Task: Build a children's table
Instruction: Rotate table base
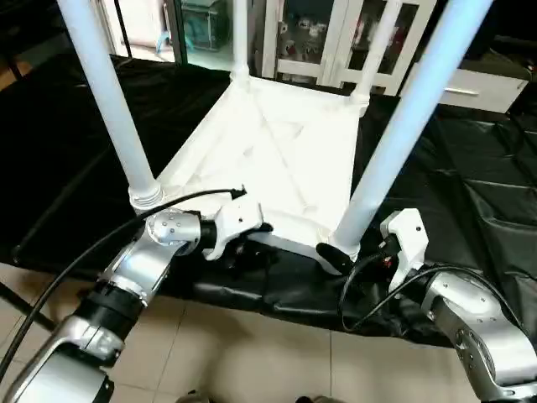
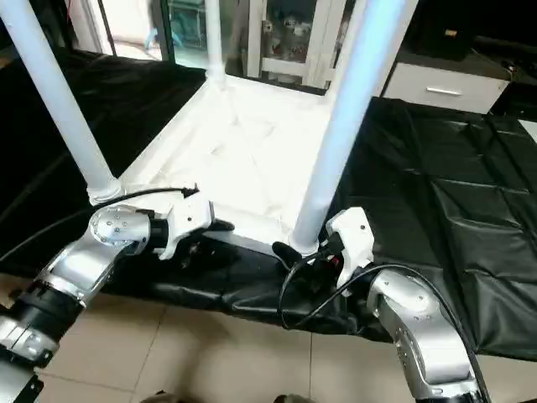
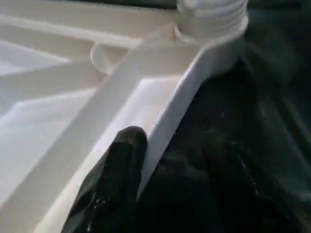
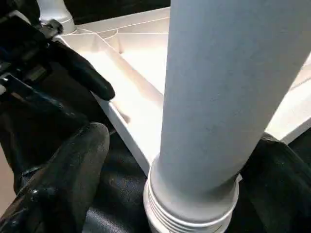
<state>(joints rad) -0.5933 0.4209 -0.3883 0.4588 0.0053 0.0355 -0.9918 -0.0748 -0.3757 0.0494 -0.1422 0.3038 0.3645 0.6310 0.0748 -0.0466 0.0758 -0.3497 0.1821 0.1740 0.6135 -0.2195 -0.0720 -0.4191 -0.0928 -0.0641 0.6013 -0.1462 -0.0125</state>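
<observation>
The children's table top (image 1: 277, 143) lies upside down on the black sheet, its ribbed underside facing up. Four white legs stand in its corner sockets: near left leg (image 1: 109, 92), near right leg (image 1: 403, 126) and two far legs (image 1: 240, 38). My left gripper (image 1: 247, 242) is at the near rim (image 3: 165, 116), with one finger (image 3: 114, 174) inside the rim and the other outside, shut on it. My right gripper (image 1: 359, 252) stands open around the base of the near right leg (image 4: 218, 97), a finger (image 4: 63, 179) on either side, with a gap on one side.
The black-sheeted work table (image 1: 470, 193) ends just under my grippers, with tiled floor (image 1: 252, 353) below. White cabinets with glass doors (image 1: 319, 38) and a drawer unit (image 1: 478, 84) stand behind. Black cables (image 1: 84, 252) loop off both wrists.
</observation>
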